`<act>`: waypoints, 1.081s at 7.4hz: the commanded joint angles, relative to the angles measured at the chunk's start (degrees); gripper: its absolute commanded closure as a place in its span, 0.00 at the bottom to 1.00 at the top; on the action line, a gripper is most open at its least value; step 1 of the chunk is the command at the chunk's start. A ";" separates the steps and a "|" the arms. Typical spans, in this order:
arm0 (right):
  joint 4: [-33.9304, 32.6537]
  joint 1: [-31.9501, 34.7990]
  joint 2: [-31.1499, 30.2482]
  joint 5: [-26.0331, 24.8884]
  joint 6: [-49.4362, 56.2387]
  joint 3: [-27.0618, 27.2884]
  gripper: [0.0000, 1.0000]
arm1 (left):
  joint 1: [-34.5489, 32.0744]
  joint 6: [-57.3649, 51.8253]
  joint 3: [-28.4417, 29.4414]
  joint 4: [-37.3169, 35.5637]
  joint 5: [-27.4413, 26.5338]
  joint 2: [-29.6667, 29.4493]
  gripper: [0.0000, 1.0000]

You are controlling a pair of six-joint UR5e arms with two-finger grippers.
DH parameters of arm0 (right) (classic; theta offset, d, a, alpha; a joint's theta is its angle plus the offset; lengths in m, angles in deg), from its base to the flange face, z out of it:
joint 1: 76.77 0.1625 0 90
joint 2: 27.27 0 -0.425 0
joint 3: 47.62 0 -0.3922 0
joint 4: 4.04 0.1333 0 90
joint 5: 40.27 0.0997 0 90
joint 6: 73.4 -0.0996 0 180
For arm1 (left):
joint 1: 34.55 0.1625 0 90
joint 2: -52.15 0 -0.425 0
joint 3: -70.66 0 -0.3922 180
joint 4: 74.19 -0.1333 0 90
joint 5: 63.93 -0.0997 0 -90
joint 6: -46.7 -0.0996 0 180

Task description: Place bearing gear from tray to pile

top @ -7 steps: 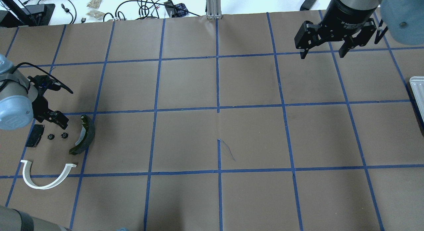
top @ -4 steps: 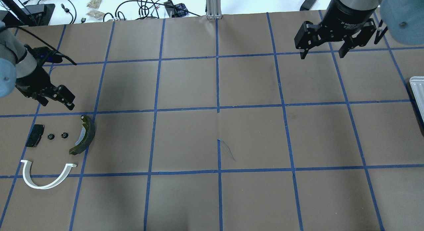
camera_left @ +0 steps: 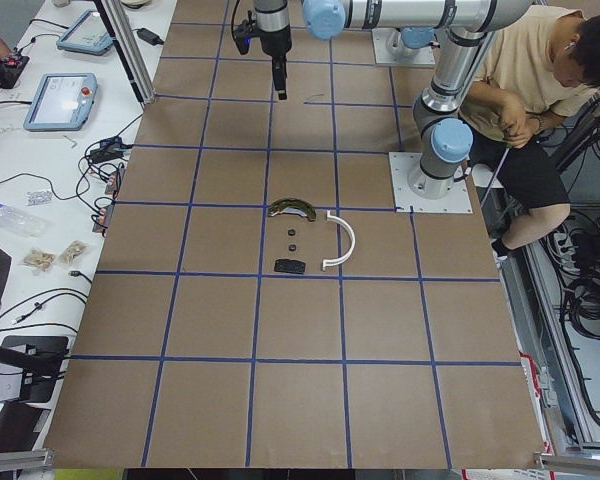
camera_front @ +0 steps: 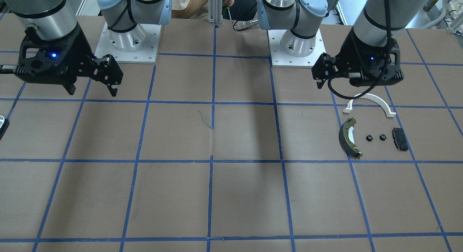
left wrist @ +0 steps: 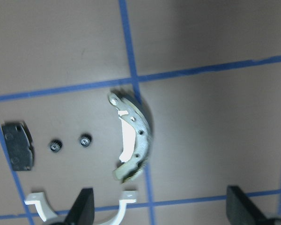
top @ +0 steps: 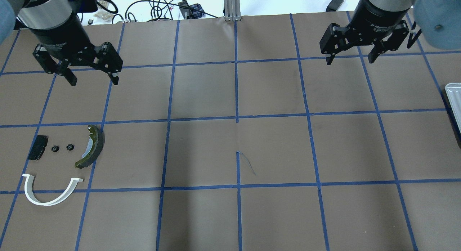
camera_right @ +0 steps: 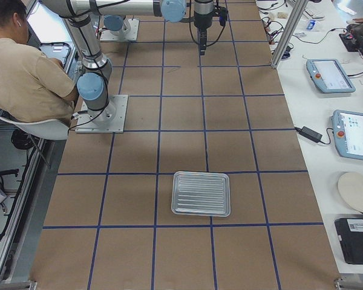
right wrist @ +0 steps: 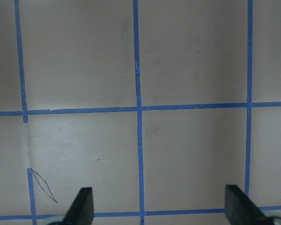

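My left gripper (top: pixel 94 81) and right gripper (top: pixel 349 61) hang spread wide; two bearing gears (top: pixel 54 148) lie beside the brake shoe (top: pixel 96 146).

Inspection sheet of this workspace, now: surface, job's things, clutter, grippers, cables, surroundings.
Surface: table covered in brown paper with a blue tape grid; a thin loose thread near the middle.
Job's things: tray empty; first bearing gear and second bearing gear lie apart in the pile, between the black pad and the brake shoe; white arch beside them.
Clutter: nothing seen but the thread.
Grippers: left gripper open, empty, apart from the pile; right gripper open, empty.
Cables: a black cable loops off the left wrist; loose cables beyond the table's far edge.
Surroundings: a seated person behind the robot; tablets on a side bench.
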 commanded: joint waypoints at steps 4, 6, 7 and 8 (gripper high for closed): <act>0.50 0.41 -0.26 -1.64 -0.21 -0.84 0.00 | -3.04 0.05 -4.75 -10.67 5.01 2.20 0.00; 0.59 0.41 -0.17 -1.64 -0.21 -0.84 0.00 | -3.12 0.23 -4.48 -10.41 4.74 2.46 0.00; 0.50 0.41 -0.17 -1.64 -0.21 -0.58 0.00 | -3.12 0.49 -4.48 -10.32 4.74 2.55 0.00; 0.50 0.41 -0.17 -1.55 -0.12 -0.49 0.00 | -3.12 0.49 -4.83 -10.32 4.66 2.82 0.00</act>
